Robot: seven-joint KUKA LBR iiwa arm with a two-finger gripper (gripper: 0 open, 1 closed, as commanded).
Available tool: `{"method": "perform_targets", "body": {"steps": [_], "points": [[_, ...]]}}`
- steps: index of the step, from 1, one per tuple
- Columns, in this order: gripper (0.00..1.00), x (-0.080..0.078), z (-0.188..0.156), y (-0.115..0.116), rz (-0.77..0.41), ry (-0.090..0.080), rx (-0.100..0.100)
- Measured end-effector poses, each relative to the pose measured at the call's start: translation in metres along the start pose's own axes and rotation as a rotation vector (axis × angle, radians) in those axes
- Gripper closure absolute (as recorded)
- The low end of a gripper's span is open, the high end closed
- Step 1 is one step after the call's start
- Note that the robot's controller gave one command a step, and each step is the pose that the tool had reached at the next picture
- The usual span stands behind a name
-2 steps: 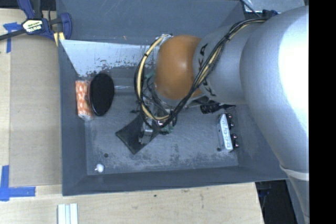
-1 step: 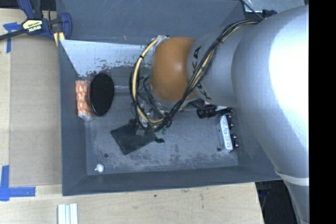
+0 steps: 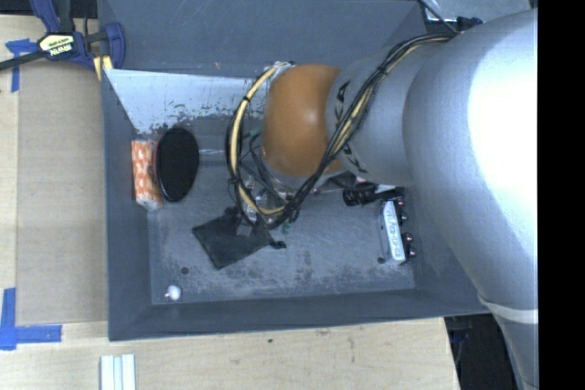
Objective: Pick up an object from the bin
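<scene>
Reaching in from the right, the arm hangs low over the middle of the grey bin, its orange cover and looped cables hiding much of what lies below. The gripper sits under that cover, down at the floor of the bin, right at the far right edge of a black flat piece with angular corners. That piece lies near the middle of the floor, towards the near side. Whether the gripper is wide, narrow or holding anything cannot be told, since the cables and the cover mask it.

To the left, well apart from the gripper, 1 black oval thing lies touching an orange patterned packet against the left wall. On the right, 1 white oblong thing lies just beside the arm. A small white ball rests in the near left corner.
</scene>
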State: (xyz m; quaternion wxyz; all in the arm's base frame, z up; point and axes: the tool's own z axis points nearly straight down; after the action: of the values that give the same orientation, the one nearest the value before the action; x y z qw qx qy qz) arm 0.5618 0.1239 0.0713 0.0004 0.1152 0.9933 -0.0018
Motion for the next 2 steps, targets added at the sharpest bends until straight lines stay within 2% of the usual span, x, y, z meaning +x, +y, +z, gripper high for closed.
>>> {"method": "perform_targets", "body": {"steps": [1,2], "points": [[1.0,-0.002,-0.052,0.005,0.018,-0.006,-0.003],[1.0,0.007,0.001,0.022,0.022,-0.003,-0.001]]}}
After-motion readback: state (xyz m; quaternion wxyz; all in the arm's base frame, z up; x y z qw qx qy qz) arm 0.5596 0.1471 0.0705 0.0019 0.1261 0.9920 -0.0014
